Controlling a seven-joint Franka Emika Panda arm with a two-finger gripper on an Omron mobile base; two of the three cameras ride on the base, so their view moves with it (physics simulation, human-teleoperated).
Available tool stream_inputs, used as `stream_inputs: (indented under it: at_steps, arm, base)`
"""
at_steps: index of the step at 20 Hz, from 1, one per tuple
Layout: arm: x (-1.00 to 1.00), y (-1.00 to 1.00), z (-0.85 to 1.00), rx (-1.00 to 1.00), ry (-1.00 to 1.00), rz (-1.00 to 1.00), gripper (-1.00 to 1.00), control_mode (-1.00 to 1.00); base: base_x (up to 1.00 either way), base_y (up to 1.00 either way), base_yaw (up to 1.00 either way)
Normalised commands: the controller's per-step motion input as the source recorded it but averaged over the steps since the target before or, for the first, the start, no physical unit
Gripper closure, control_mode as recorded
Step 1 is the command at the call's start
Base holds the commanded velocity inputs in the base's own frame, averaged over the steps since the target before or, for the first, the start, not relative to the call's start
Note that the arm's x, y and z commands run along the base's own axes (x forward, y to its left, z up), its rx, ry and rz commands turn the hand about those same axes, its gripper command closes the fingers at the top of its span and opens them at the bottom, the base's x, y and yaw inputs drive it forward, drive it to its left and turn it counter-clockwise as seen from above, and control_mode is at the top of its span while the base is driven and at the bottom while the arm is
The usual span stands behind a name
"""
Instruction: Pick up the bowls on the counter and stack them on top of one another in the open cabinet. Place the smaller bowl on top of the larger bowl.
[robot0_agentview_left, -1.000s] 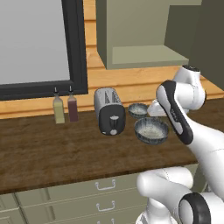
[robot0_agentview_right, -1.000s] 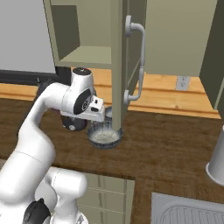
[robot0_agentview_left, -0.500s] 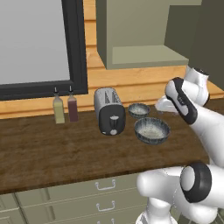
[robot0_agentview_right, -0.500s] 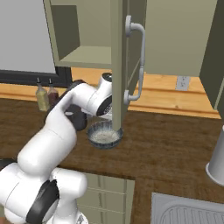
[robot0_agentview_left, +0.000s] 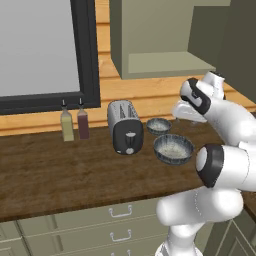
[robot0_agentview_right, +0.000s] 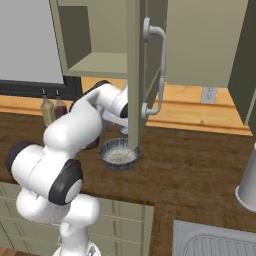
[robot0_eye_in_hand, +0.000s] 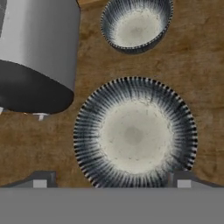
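My hand (robot0_eye_in_hand: 111, 179) spread wide, holding nothing, over the wider dark grey speckled bowl (robot0_eye_in_hand: 134, 134), dark wood tabletop (robot0_eye_in_hand: 197, 65) beneath

The larger bowl (robot0_agentview_right: 119, 153) sits on the counter (robot0_agentview_right: 200, 165), partly behind the cabinet door (robot0_agentview_right: 136, 75).

The arm is swinging away from the toaster (robot0_agentview_left: 125, 128), its wrist rising and rolling over toward the cabinet door (robot0_agentview_right: 138, 75). The pincer (robot0_eye_in_hand: 111, 179) is now pointing straight down, its two tips set wide apart either side of the larger bowl (robot0_eye_in_hand: 134, 134), which it is looking into from above, with the smaller bowl (robot0_eye_in_hand: 136, 24) beyond it, beside the toaster.
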Motion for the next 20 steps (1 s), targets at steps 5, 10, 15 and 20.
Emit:
stream_inputs:
  at_steps: [5,10,15,20]
  arm:
    - [0.35,-0.08,-0.25,0.01,0.04,0.00,-1.00,-1.00]
    - [0.19,-0.01,-0.33,0.01,0.00,0.00,-1.00,-1.00]
    - [0.31,-0.06,-0.27,0.00,0.01,0.00,-1.00,-1.00]
    - [0.41,-0.06,-0.16,0.00,0.02,-0.01,-1.00,-1.00]
  base:
    - [0.00,0.00,0.00]
    - [0.00,0.00,0.00]
    - [0.00,0.00,0.00]
    - [0.00,0.00,0.00]
